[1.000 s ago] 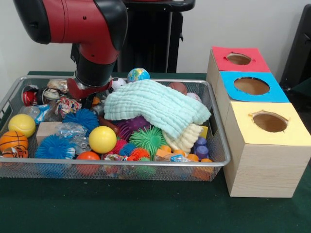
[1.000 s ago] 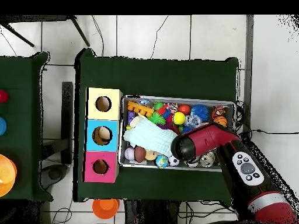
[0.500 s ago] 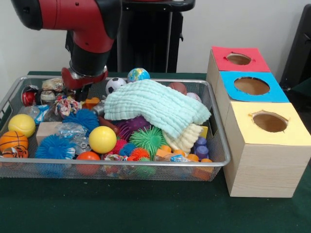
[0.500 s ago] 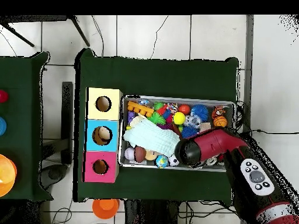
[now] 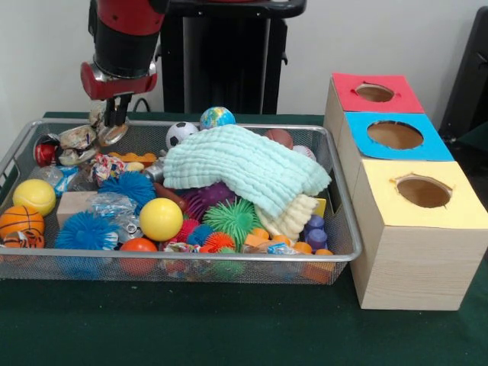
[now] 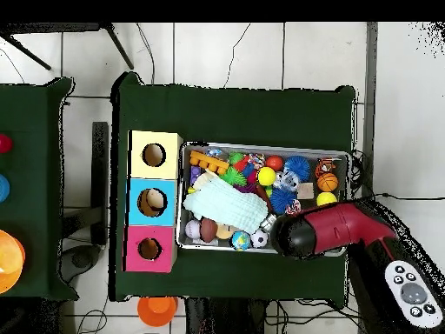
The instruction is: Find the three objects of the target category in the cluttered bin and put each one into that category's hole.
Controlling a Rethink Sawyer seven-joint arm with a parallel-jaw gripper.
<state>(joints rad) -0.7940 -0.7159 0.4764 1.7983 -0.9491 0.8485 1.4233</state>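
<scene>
The bin (image 5: 335, 255) sits on the green table (image 5: 229, 335), just beside a row of three wooden boxes with holes: a yellow-topped box (image 5: 419, 236), a blue-topped box (image 5: 396, 136) and a red-topped box (image 5: 375, 91). It is full of toys. A pale green cloth (image 5: 244, 168) lies over the middle, with a yellow ball (image 5: 161, 219), a blue spiky ball (image 5: 85, 231), a green spiky ball (image 5: 231, 218) and a small basketball (image 5: 19, 223) in front of it. A soccer ball (image 5: 179, 133) and a globe ball (image 5: 217, 117) are at the far wall. The gripper (image 5: 114, 122) hangs over the bin's far corner, its fingers closed on a shiny crumpled drink can (image 5: 103, 133). In the overhead view the red arm (image 6: 335, 230) covers that corner.
</scene>
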